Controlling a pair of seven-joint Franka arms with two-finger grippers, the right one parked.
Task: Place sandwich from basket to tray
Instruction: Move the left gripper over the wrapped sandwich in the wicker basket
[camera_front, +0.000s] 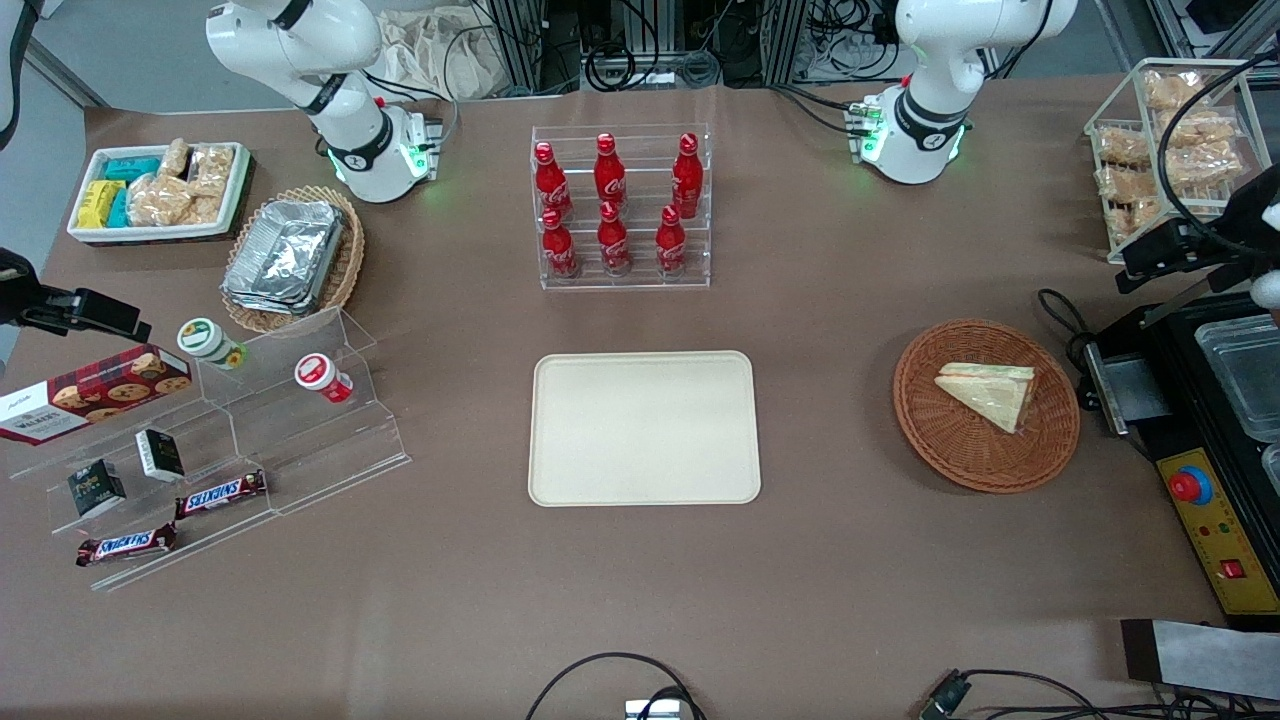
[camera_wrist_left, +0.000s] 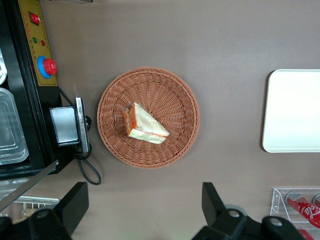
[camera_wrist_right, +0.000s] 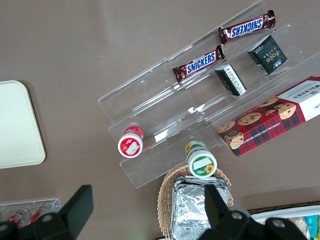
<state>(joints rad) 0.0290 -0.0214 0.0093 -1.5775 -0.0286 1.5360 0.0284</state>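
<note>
Left wrist view: hand (camera_wrist_left: 142, 210) wide open, holding nothing, high above the basket (camera_wrist_left: 180, 95) with the sandwich (camera_wrist_left: 146, 125) inside; approach step, next descend to grasp; tray (camera_wrist_left: 295, 110) bare.

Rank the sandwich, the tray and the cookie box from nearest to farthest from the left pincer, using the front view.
The open pincer hovers at the working arm's end of the table.
1. Sandwich, in the basket.
2. Tray, mid-table.
3. Cookie box, at the parked arm's end.
</note>
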